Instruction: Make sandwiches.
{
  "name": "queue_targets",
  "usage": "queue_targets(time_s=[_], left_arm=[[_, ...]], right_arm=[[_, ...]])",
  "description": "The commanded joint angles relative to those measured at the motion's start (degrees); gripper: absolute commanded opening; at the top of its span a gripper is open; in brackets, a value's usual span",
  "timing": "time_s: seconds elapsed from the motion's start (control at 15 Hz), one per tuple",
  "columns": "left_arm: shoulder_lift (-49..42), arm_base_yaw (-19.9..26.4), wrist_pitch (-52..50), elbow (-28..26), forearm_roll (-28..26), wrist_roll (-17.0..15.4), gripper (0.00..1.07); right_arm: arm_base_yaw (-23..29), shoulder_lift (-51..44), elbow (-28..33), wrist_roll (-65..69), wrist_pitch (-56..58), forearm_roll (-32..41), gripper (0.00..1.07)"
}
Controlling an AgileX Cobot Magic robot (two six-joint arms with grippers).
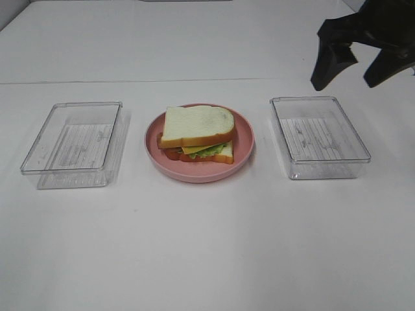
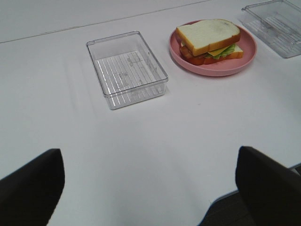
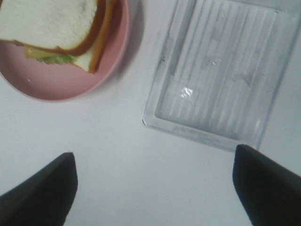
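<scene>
Sandwich (image 1: 198,133) flat, long axis left-right

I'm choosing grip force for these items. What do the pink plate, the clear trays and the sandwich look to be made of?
The round pink plate looks like matte plastic: uniform colour, soft sheen. The two clear rectangular trays look like hard glossy transparent plastic with ribbed floors. The toy sandwich seems moulded plastic or foam, its crust evenly coloured; which one is unclear.
</scene>
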Motion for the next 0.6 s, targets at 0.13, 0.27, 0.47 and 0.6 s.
queue_targets(time_s=[0.13,0.27,0.47,0.6], left_arm=[[-1.1,-0.2,-0.5,0.2,-0.3,0.2,0.92],[-1.1,-0.2,-0.5,0.2,-0.3,0.2,0.92],[-1.1,-0.2,-0.5,0.2,-1.6,2.5,0.92],[-1.1,-0.2,-0.5,0.2,-1.6,2.5,0.92]], right_arm=[[-0.2,-11.6,11.2,2.9,3.3,-4.6,0.79],[-0.2,-18.7,19.5,2.9,3.3,-5.2,0.79],[-0.2,-37.5,35.6,2.6,5.0,-5.7,0.79],[-0.2,-48.6,42.0,0.7,5.7,-6.2,0.79]])
